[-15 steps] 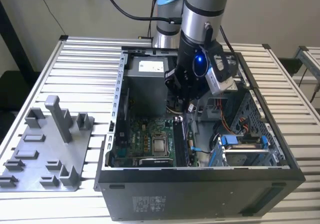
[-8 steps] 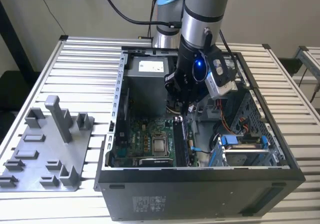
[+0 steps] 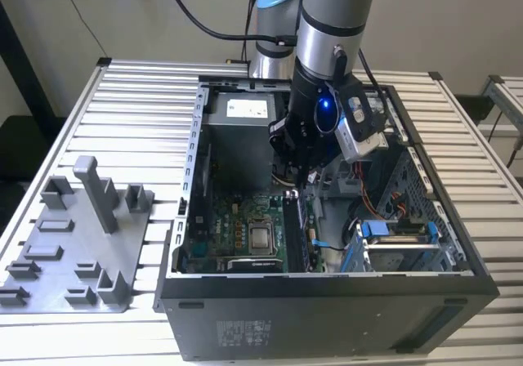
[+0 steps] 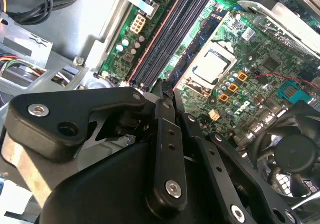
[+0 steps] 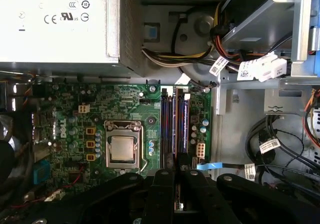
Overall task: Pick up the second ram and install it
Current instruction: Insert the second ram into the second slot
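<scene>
- The second ram [image 5: 176, 134] is a long, thin, dark circuit-board strip, seen edge-on in the first wrist view as a narrow dark line.
- It stands upright on its long edge, lengthwise along the memory slots [image 5: 167, 129], running from near to far inside the open case.
- It lies just to the exterior view's right of the processor socket [image 5: 121, 149].
- Its middle is pinched between the fingertips of the gripper [image 5: 175, 175].
- Whether it is fully seated in its slot cannot be told.
</scene>
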Tool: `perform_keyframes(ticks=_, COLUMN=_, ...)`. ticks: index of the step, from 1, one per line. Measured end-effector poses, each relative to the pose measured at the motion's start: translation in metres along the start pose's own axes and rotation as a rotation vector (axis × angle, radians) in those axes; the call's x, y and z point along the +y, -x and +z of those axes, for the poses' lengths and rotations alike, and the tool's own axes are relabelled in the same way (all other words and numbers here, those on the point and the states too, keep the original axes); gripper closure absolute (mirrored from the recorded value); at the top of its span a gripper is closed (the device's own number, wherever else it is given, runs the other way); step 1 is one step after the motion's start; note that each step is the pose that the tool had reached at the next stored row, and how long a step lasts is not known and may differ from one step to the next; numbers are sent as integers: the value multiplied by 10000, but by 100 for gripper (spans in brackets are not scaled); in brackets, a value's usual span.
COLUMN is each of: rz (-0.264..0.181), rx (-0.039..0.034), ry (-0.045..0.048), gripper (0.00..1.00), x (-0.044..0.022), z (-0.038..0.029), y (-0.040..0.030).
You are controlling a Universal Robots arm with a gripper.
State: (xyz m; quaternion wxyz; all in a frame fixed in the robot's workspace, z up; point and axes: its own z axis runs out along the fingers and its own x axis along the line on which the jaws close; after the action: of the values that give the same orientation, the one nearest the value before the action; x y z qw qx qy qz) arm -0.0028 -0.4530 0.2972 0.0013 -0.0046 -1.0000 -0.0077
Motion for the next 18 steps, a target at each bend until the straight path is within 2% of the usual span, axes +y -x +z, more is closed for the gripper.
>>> perform_keyframes(ticks=3, rz=0, rx=2, ry=-3, gripper=86, x=0, z=0, y=0)
perform_keyframes(ticks=7, rz=0, rx=2, ry=-3, gripper=86, x=-1, z=40, y=0)
perform_keyframes(ticks=18, rz=0, rx=14, ry=-2, gripper=86, x=-7, z=240, y=1)
